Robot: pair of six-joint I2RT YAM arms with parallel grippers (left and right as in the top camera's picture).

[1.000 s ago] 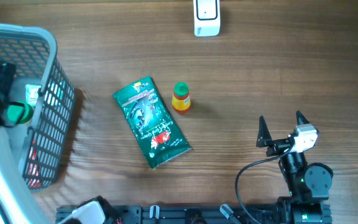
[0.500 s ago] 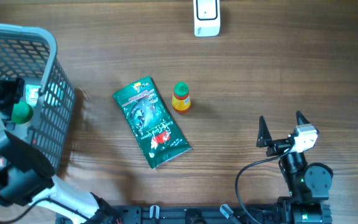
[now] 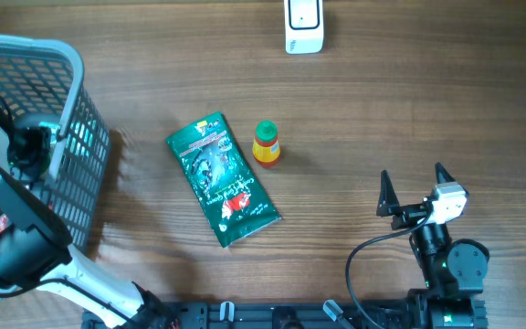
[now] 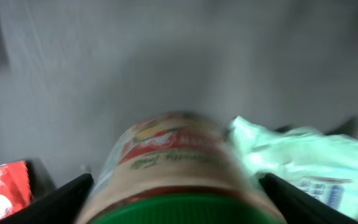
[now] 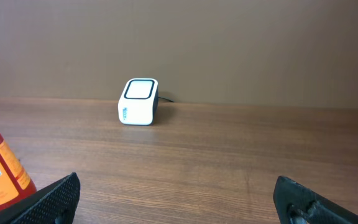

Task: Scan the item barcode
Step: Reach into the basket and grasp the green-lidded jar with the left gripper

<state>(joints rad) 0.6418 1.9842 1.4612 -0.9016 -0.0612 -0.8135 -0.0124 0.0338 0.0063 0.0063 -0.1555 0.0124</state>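
Green-capped jar (image 4: 173,149) lies cap-first between our left gripper's (image 4: 176,186) fingers (image 4: 61,199) in the basket (image 3: 85,137), axis along them; we cannot tell if they clamp it

One grey basket (image 3: 88,155), one green pouch (image 3: 222,180) and one white scanner (image 3: 303,26) are sitting on one surface (image 3: 382,110). Two green-capped bottles are showing: the outer bottle (image 3: 266,143) and the basket bottle (image 4: 179,155). One red packet (image 4: 2,186) and one pale packet (image 4: 303,155) are lying by the latter. Two end effectors are showing: the left end effector (image 4: 179,202) and the right end effector (image 3: 413,174).
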